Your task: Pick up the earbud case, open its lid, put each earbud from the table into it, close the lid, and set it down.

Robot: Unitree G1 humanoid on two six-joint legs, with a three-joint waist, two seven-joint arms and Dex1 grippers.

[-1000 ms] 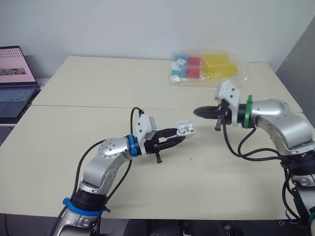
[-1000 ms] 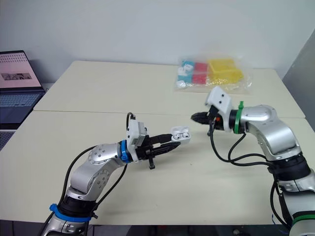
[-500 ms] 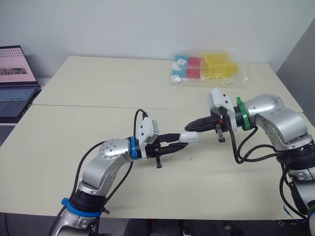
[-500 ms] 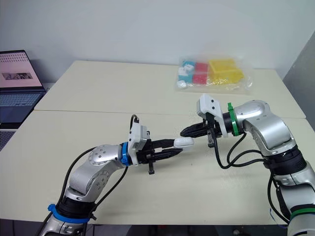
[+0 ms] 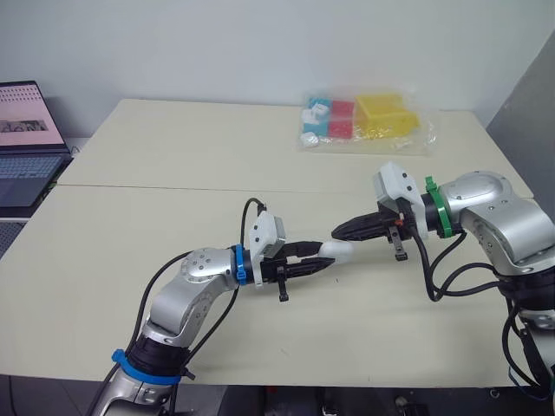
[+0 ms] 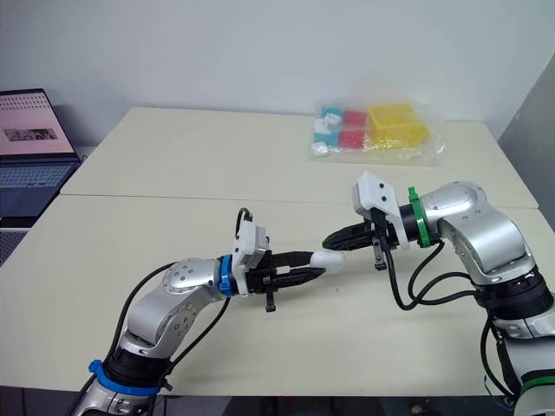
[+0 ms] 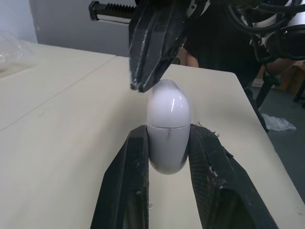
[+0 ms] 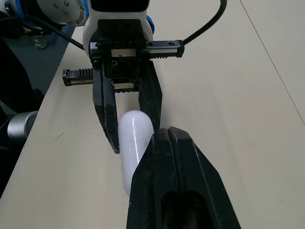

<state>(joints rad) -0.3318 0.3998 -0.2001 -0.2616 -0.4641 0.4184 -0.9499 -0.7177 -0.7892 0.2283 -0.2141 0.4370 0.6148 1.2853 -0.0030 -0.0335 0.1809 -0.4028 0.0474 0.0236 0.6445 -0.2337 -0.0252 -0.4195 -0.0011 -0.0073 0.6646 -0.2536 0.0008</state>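
Observation:
The white earbud case [image 5: 338, 251] has its lid shut and is held just above the table [image 5: 173, 156], near the middle. My left gripper [image 5: 323, 258] is shut on it, one black finger [image 7: 136, 157] on each side of its lower half [image 7: 167, 143]. My right gripper [image 5: 340, 232] comes in from the right with its fingers pressed together. Its tip [image 7: 143, 81] rests against the rounded lid end of the case [image 8: 135, 136]. I see no loose earbuds on the table.
A clear plastic bag [image 5: 364, 121] of coloured blocks lies at the table's far side, right of centre. An open laptop [image 5: 26, 139] stands off the table's left edge. A seam [image 5: 173, 188] runs across the tabletop behind the grippers.
A second ago the case's lid stood open and my right gripper hung apart to the right. The right gripper moved in onto the lid, and the lid is now shut.

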